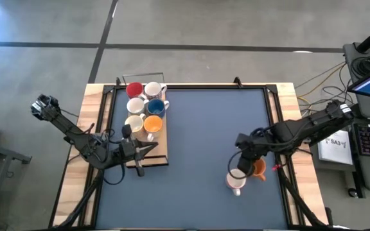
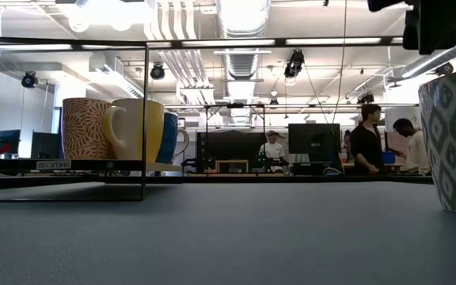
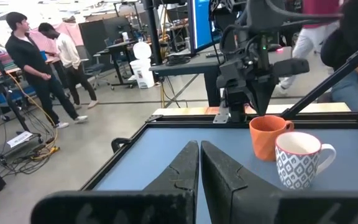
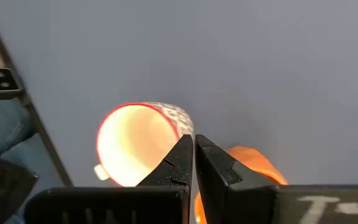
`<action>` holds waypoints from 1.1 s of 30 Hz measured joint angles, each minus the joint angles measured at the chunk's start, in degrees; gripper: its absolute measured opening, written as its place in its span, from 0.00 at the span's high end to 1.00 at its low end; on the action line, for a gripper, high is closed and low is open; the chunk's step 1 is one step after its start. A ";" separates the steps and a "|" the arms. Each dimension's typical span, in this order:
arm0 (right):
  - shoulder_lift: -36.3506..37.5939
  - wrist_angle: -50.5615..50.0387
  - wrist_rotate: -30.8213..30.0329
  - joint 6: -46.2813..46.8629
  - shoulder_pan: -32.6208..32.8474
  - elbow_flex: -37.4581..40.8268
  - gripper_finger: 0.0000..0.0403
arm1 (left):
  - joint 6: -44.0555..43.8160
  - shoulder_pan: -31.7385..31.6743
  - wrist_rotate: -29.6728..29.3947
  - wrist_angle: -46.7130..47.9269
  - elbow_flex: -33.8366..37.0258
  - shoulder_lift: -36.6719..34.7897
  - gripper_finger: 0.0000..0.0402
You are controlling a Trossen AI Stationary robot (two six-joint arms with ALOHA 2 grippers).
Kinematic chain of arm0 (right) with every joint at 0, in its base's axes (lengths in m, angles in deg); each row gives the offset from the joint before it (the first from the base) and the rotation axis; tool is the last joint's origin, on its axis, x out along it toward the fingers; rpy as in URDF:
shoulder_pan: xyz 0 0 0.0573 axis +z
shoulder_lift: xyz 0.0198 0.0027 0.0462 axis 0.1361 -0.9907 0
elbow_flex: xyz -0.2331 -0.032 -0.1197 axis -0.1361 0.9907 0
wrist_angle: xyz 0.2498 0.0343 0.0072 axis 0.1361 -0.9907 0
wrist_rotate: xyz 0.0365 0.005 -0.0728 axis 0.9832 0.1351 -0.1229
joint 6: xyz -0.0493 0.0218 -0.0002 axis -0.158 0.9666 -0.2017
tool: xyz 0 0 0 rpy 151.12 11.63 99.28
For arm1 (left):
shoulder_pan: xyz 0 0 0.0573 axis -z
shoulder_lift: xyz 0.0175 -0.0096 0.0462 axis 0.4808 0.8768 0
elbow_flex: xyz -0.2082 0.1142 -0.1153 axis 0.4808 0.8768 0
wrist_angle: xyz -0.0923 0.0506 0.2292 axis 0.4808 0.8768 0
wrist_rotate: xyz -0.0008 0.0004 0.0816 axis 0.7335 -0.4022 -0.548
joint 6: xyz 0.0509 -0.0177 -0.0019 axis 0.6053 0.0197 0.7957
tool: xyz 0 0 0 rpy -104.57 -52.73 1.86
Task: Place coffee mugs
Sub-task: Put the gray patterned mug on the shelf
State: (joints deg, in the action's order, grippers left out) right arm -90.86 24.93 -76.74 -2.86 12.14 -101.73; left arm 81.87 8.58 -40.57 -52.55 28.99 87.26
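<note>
The two mugs still loose on the blue mat sit at the near right part of the table, and the right gripper (image 1: 243, 168) hangs directly over them, so the coming move turns on a short drop rather than a reach: the patterned white mug (image 1: 235, 183) lies just below and slightly ahead of its fingertips, mouth up, with the orange mug (image 1: 258, 169) touching or almost touching it on the side toward the table's right edge. Both stand upright, so their long axes are vertical and a rim or handle pinch looks like the natural grip; in the left wrist view the patterned mug's handle (image 3: 326, 151) points away from the orange one. The right gripper's fingers are pressed together with nothing between them, as its own wrist view shows, and would have to spread before taking anything. The left gripper (image 1: 148, 149) rests at the near end of the wooden tray (image 1: 162, 156), its fingers likewise closed on nothing, well apart from the loose pair, so the right arm is clearly the nearer. By count: six mugs stand on the tray in two columns, namely one red mug (image 1: 134, 89), one blue mug (image 1: 156, 107), one orange, and three white or cream; two more wait on the mat, making eight in all
</note>
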 joint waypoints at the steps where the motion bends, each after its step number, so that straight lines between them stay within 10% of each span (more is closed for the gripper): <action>1: 0.01 0.39 0.00 0.01 0.21 -0.19 0.98 | 0.00 0.00 0.00 0.00 0.00 0.00 1.00; 33: -8.40 6.57 0.02 -13.58 2.80 1.09 0.98 | -0.04 0.00 0.00 0.90 0.04 0.00 1.00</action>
State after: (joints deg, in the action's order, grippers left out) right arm -99.26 31.50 -76.72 -16.44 14.94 -100.64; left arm 81.82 8.58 -40.57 -51.65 29.03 87.26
